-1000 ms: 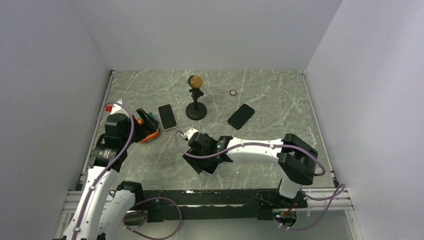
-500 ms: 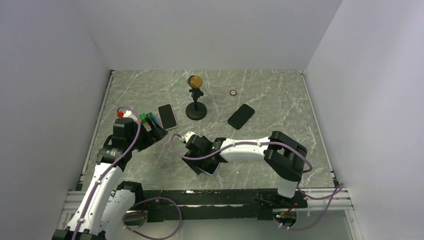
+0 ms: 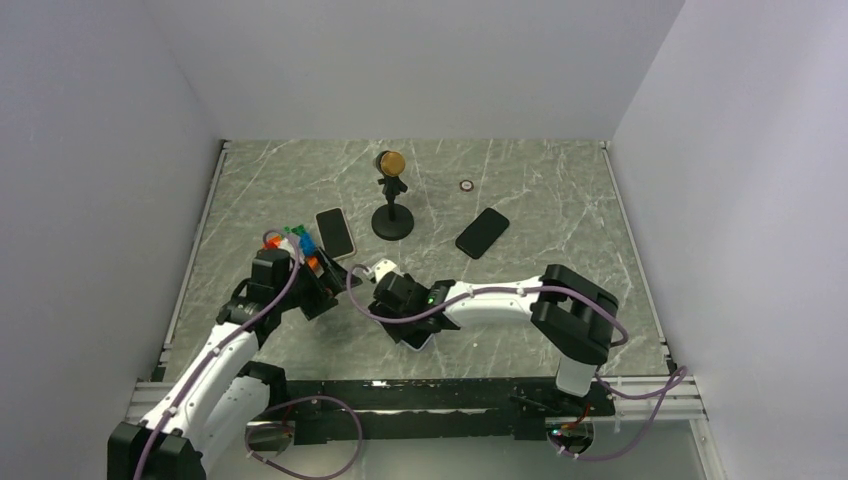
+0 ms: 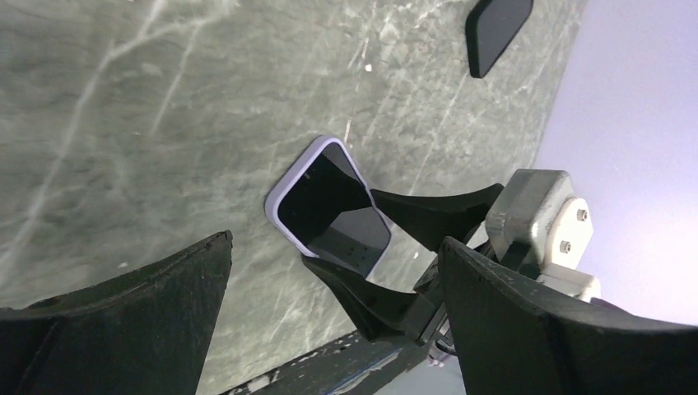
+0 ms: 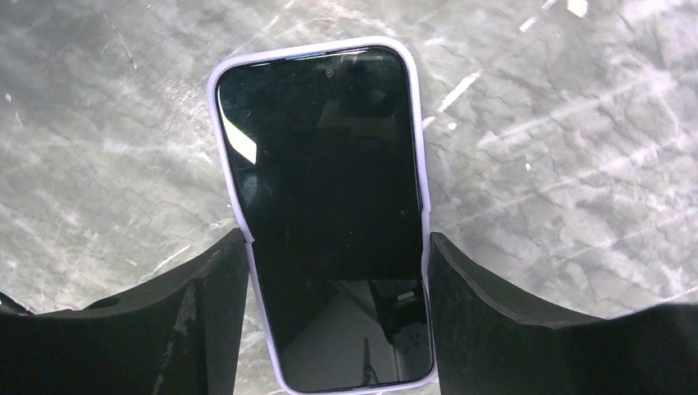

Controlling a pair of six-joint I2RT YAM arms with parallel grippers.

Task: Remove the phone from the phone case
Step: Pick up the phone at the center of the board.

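The phone [image 5: 325, 206], sitting in its lilac phone case [image 5: 211, 90], is lying flat on the surface [image 3: 560, 200]. The right gripper [image 5: 337, 243] is reaching over it, pressing the case's two long sides. The left gripper [image 4: 336, 241] is hovering nearby, spread wide and empty. Farther back are lying two more: a pale-edged phone [image 3: 336, 233] and a dark phone [image 3: 482, 232].

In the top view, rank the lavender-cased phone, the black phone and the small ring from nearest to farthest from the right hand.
1. lavender-cased phone: between the fingers of the right hand, near the front edge.
2. black phone: farther back, to the right.
3. small ring: farthest, toward the back wall.
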